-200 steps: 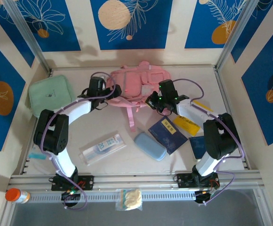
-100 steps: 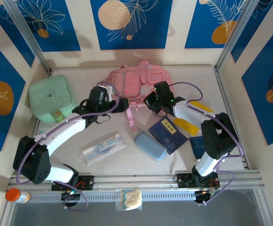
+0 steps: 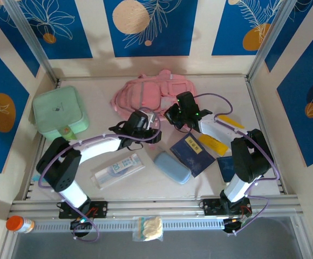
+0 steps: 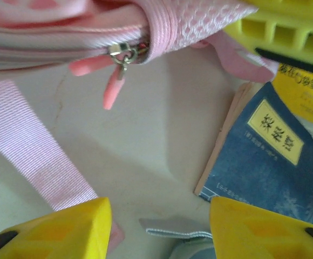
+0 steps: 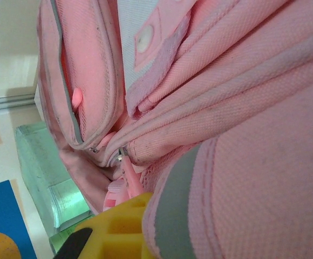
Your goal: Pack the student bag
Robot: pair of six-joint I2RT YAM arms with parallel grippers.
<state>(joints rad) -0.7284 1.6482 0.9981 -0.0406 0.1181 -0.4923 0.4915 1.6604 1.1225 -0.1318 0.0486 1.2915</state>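
Pink fabric identifies the student bag (image 3: 145,94). It lies slumped at the far middle of the worktop (image 3: 92,91), close to the back wall. It sits to the right of a mint-green lidded case (image 3: 59,113) and apart from it.

Left jaws: these are located just in front of the bag's near edge, over bare worktop between the bag and a grey-blue pouch (image 3: 171,167). The wrist view shows the two yellow fingers (image 4: 59,232) standing partly open, with nothing gripped between them. A loose pink strap (image 4: 35,156) runs diagonally across the worktop and passes beneath the left-hand finger; contact cannot be confirmed. A pink zip pull (image 4: 113,91) hangs from the bag's seam ahead of the fingers. A dark blue book (image 4: 275,156) lies to the right, with a yellow book (image 4: 307,91) just beyond it.

Right jaws: these are at the bag's near right corner in the overhead view, and they are closed. The wrist view shows one yellow finger pressed against bunched pink fabric with grey trim, pinching a fold of the bag. The opposing finger is hidden by that fabric.

Other items noted: a clear plastic packet (image 3: 117,168) lies left of the pouch. An orange-capped bottle (image 3: 19,224) and a small clear bag (image 3: 148,229) rest along the near rail, well apart from the student bag.
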